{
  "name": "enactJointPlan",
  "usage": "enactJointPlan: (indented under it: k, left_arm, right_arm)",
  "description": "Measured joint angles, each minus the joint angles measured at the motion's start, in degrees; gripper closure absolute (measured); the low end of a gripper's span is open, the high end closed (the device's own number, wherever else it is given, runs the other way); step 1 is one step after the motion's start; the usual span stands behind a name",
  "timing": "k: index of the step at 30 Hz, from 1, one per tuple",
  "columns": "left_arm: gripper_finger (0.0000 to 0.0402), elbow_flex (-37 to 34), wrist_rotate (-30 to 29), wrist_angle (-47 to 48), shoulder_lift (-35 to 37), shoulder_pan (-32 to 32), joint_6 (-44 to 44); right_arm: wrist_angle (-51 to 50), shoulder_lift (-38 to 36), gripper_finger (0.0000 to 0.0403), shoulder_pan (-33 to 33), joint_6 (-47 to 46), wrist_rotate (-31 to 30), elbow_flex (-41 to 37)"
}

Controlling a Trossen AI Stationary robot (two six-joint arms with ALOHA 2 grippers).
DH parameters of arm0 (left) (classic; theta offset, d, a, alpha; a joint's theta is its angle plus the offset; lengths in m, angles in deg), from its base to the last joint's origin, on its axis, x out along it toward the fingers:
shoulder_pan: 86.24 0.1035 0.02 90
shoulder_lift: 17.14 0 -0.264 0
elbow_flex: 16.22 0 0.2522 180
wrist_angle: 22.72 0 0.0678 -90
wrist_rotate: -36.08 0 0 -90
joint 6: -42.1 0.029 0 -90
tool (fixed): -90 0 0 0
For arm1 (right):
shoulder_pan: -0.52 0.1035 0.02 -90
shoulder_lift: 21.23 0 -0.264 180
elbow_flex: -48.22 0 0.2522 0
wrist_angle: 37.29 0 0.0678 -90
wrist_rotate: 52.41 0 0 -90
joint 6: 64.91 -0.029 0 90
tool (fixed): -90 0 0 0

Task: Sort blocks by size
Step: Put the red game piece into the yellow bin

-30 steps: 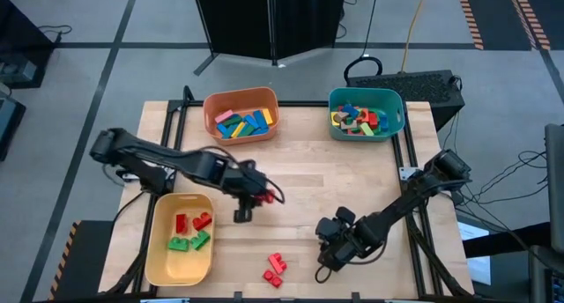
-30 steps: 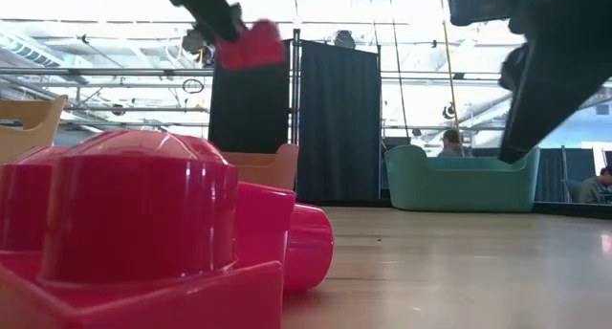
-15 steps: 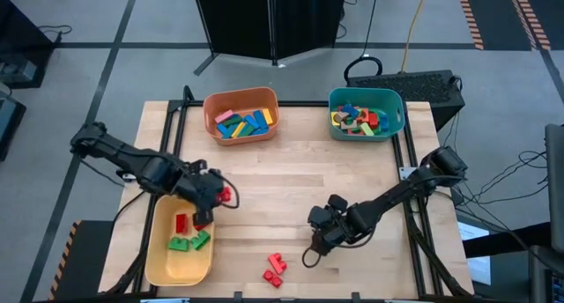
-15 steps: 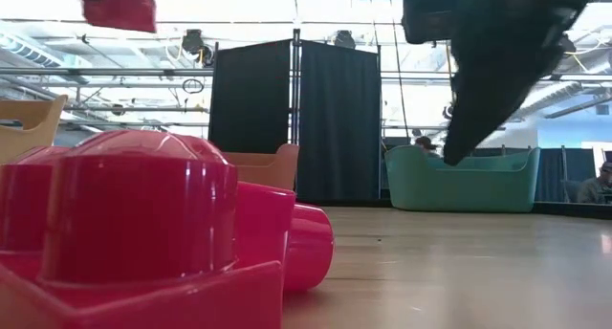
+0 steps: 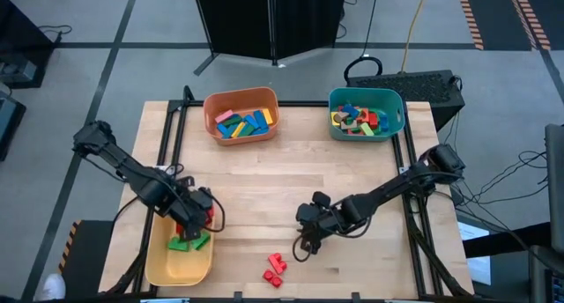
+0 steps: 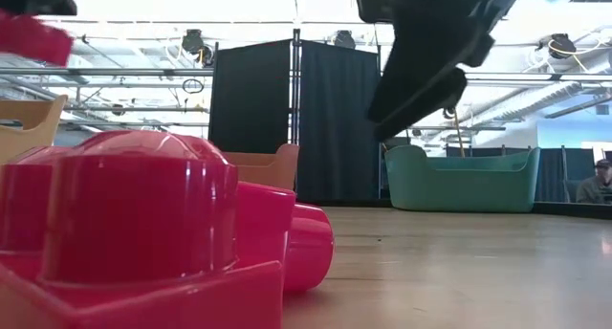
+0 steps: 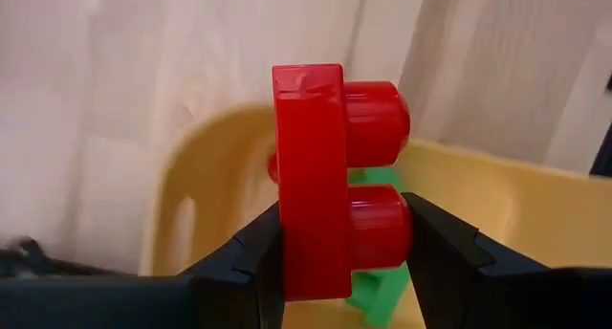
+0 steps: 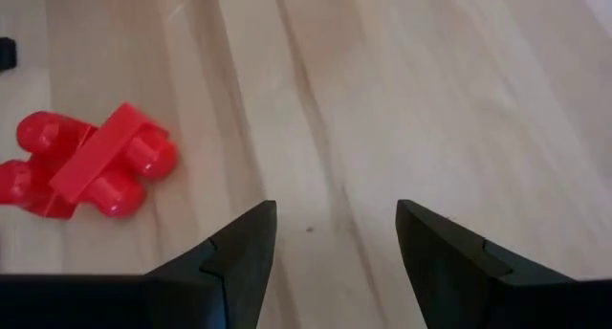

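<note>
The left gripper (image 7: 344,243) is clamped on a red studded brick (image 7: 330,176) with two round studs, held over the yellow bin (image 5: 159,250) at the worktop's (image 5: 300,175) front left corner. The right gripper (image 8: 335,238) hangs empty with its jaws apart above bare wood, near the loose red bricks (image 5: 276,268) by the front edge. Three bins: yellow, orange (image 5: 211,105) and teal (image 5: 397,105), each holding blocks.
</note>
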Motion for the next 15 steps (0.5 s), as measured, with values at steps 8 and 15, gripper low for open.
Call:
enactJointPlan:
  k: [8, 15]
  left_arm:
    - [0.024, -6.6, 4.3, -5.0, 0.0, -4.2, -6.3]
    - [0.022, -10.6, 3.5, -8.0, 0.0, -7.5, -13.0]
  right_arm:
    - [2.1, 0.0, 0.0195, -1.1, 1.3, 0.4, 0.0]
    - [12.0, 1.2, 0.0184, 0.0, 11.2, 8.2, 0.0]
